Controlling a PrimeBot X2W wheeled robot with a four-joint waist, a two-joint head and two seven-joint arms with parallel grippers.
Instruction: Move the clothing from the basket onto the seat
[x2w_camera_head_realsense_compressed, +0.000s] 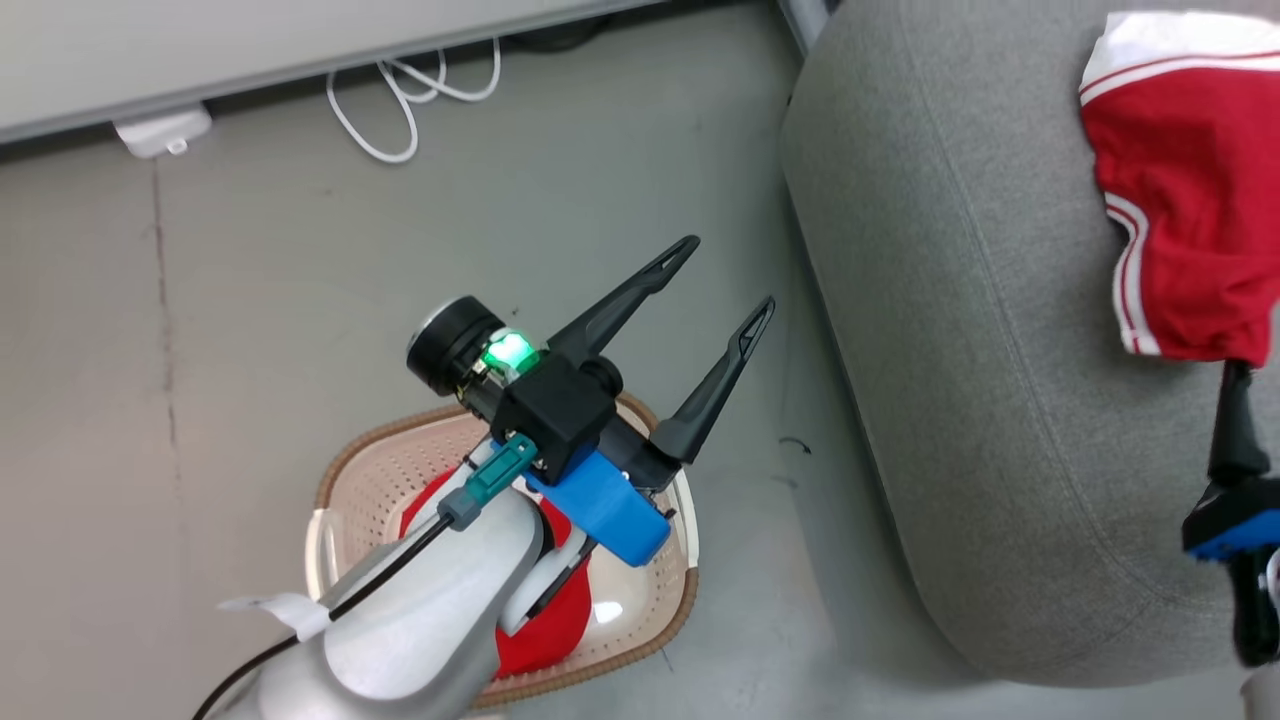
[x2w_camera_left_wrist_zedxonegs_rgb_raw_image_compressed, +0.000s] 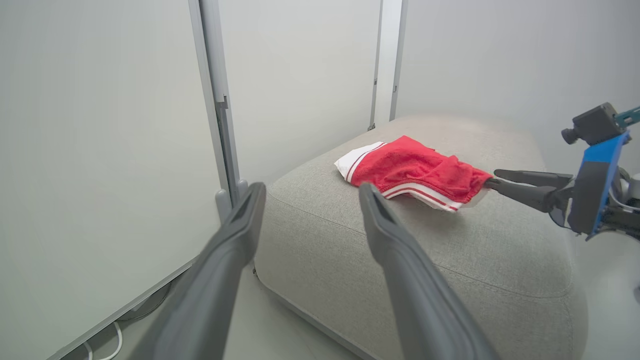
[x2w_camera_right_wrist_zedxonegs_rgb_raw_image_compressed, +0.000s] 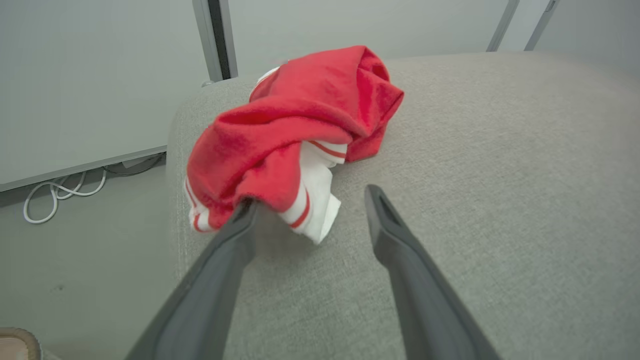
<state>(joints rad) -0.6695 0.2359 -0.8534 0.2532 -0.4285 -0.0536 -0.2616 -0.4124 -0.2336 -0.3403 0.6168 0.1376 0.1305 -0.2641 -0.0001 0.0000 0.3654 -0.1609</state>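
Recorded grey floor (x2w_camera_head_realsense_compressed: 300, 260), smooth, with a thin seam (x2w_camera_head_realsense_compressed: 165, 330) running up it and a small dark mark (x2w_camera_head_realsense_compressed: 796, 444) near the seat (x2w_camera_head_realsense_compressed: 950, 350). Noted seat as grey, fabric-covered, round-edged, standing on the floor close to the wall. Noted pale wall panels (x2w_camera_left_wrist_zedxonegs_rgb_raw_image_compressed: 100, 150), plain, joined by upright metal strips (x2w_camera_left_wrist_zedxonegs_rgb_raw_image_compressed: 220, 125). Found white cable (x2w_camera_head_realsense_compressed: 400, 110) looped on the floor at the wall's foot, near a white box (x2w_camera_head_realsense_compressed: 162, 132). Logged light as even and soft.

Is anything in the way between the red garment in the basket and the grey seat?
Nothing visible does. The red fabric garment lies in the cream perforated plastic basket under the open left gripper, and just grey floor separates the basket from the large grey upholstered seat.
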